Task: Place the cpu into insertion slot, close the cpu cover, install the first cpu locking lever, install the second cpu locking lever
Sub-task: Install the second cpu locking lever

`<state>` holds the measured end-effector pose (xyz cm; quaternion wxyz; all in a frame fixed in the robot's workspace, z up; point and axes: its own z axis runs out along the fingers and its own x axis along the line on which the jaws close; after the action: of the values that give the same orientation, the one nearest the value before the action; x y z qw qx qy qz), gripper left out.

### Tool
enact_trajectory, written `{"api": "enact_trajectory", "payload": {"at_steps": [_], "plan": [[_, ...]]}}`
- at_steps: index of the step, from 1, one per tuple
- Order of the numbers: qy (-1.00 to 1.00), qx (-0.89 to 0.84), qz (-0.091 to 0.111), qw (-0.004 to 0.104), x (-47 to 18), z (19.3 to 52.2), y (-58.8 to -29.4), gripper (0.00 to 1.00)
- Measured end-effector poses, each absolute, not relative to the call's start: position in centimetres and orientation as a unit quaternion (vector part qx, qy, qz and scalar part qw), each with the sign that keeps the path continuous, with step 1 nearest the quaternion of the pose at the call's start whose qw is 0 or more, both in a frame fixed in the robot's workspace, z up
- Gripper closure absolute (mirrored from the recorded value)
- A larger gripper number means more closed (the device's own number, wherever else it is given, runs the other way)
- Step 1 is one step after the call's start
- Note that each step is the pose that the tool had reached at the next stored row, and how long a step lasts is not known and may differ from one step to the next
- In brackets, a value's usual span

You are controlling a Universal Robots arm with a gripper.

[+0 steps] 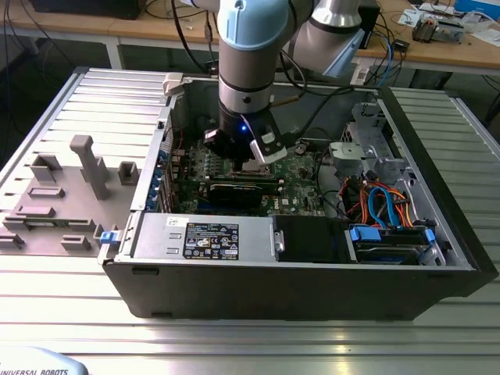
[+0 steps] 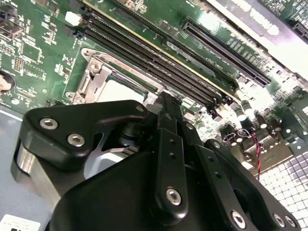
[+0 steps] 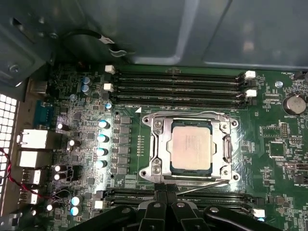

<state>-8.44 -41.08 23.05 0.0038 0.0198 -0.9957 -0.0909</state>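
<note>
Presently, item one: the cpu [image 3: 191,146], pale silver square, seated in the insertion slot [image 3: 165,169] on the green motherboard [image 3: 274,159]; print on its top too faint to read. Item two: the cpu cover [image 3: 224,144], silver frame lying flat around the chip. Item three: the gripper [image 3: 166,195], black, fingers drawn together to a narrow tip at the slot's edge, gripping nothing that can be made out; a thin metal lever [image 3: 202,186] runs just beside it. Surroundings: long black memory slots [image 3: 178,89] on both sides of the socket, capacitors [image 3: 102,138], red wires [image 3: 19,185]. In the exterior view, the arm [image 1: 248,70] reaches into the open computer case [image 1: 437,195]; a labelled power supply [image 1: 211,237], writing illegible, sits in front.
</note>
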Motion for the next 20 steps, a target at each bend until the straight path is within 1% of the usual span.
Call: {"api": "enact_trajectory", "payload": {"at_steps": [4,20], "plan": [[-0.995,0.020,-0.098,0.004,-8.55,22.88,-41.54,0.89],[-0.995,0.020,-0.098,0.004,-8.56,22.80,-41.55,0.89]]}}
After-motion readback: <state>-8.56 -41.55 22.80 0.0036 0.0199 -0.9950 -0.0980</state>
